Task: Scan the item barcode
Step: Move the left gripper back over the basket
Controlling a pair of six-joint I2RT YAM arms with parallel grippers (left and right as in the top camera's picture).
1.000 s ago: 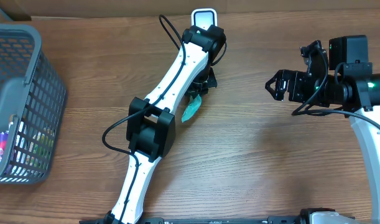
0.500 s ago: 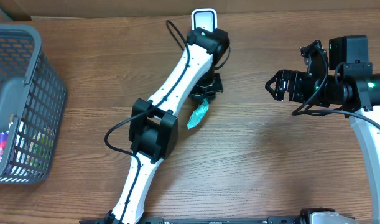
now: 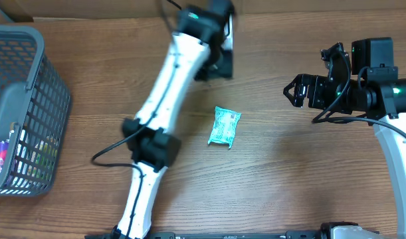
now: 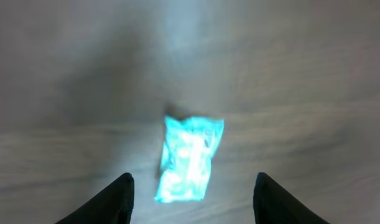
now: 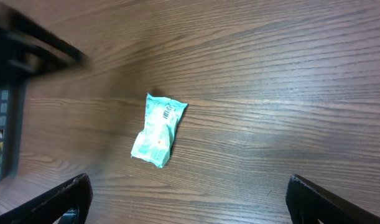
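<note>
The item, a small teal packet [image 3: 224, 126], lies flat on the wooden table, free of both grippers. My left gripper [image 3: 219, 56] is blurred near the table's far edge, above and beyond the packet. In the left wrist view the packet [image 4: 188, 158] lies on the table below the open left gripper [image 4: 191, 199], with nothing between the jaws. My right gripper [image 3: 296, 91] hangs wide open to the packet's right. The right wrist view shows the packet [image 5: 158, 130] with dark print near its upper end, well ahead of the right gripper [image 5: 193, 202].
A grey mesh basket [image 3: 30, 86] holding several packaged goods stands at the table's left edge; its side also shows as the basket [image 5: 0, 137] in the right wrist view. The left arm [image 3: 156, 113] stretches diagonally across the table's middle.
My left gripper opened and let go of the teal packet, which now lies on the table. The left arm swung up and away toward the far edge. The right arm stayed still.
</note>
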